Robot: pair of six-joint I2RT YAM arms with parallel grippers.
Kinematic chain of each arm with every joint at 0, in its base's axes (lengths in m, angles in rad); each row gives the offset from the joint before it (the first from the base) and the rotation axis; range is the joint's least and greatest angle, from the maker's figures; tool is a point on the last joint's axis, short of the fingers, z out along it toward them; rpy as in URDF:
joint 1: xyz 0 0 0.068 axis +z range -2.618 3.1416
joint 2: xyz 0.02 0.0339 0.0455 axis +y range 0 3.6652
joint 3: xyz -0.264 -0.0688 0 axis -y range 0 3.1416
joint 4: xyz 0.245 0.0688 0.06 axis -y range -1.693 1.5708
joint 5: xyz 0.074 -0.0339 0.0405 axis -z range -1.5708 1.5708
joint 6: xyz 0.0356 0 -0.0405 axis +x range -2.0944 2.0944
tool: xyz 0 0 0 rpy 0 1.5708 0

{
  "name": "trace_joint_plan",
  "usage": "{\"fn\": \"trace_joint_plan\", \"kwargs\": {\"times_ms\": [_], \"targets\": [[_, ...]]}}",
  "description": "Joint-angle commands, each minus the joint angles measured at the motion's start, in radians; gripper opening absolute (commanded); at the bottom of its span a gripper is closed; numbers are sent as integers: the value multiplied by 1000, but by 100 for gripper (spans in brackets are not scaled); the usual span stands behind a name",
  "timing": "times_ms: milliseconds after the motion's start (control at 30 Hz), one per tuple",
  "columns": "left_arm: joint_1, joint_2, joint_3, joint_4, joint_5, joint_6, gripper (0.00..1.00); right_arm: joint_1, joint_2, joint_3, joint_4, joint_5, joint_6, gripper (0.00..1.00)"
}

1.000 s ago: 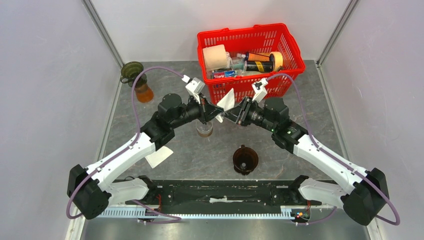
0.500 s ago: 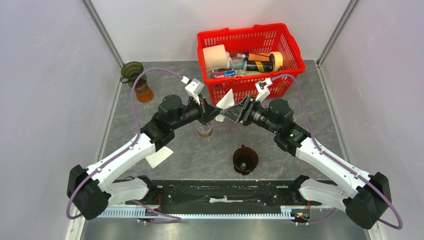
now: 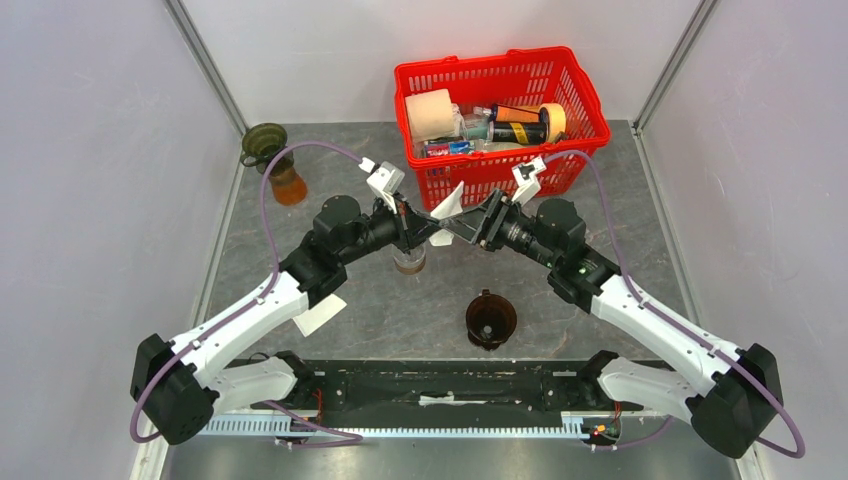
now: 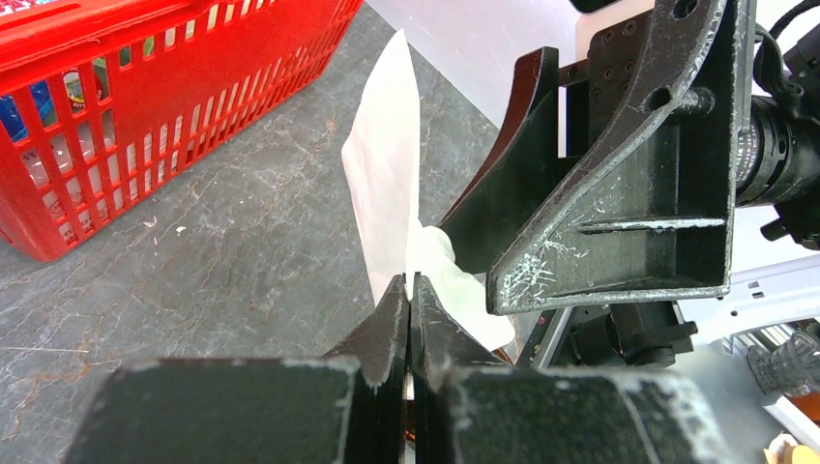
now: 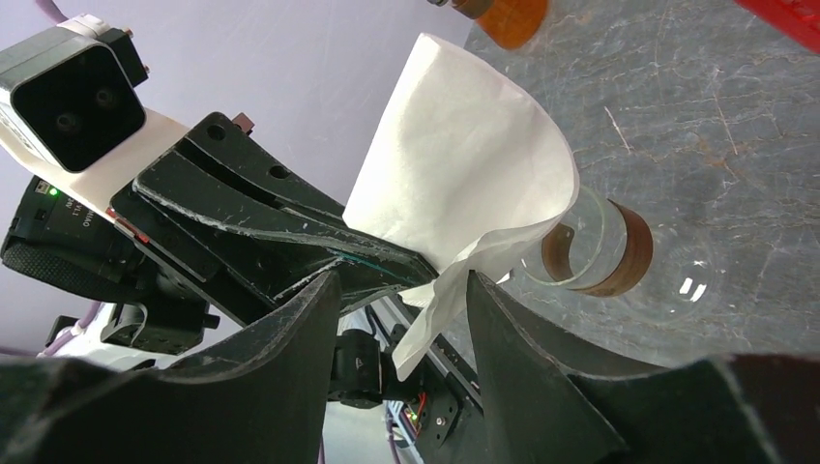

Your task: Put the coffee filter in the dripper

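The left gripper [image 4: 409, 290] is closed on the lower edge of the white coffee filter [image 5: 464, 164], holding it in the air before the red basket [image 3: 490, 175], while the right gripper [image 5: 401, 290] stands open around the paper's corner, and the dripper [image 3: 491, 319] sits apart on the table [image 3: 400, 310].

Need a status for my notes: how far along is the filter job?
Done: the coffee filter is off the table, pinched in the shut left hand. In hand: the right hand stands open around the filter's lower edge, not gripping. Left: carrying it to the dripper, which sits without a filter near the front.
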Motion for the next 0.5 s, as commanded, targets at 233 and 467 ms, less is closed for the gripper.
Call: {"fn": "trace_joint_plan", "kwargs": {"times_ms": [233,467], "targets": [[-6,-27,-6,45,-9,-2,2,1,-66,28,-74,34,-51,59],[-6,-34,-8,33,-28,11,2,1,-81,59,-176,48,-95,59]]}}
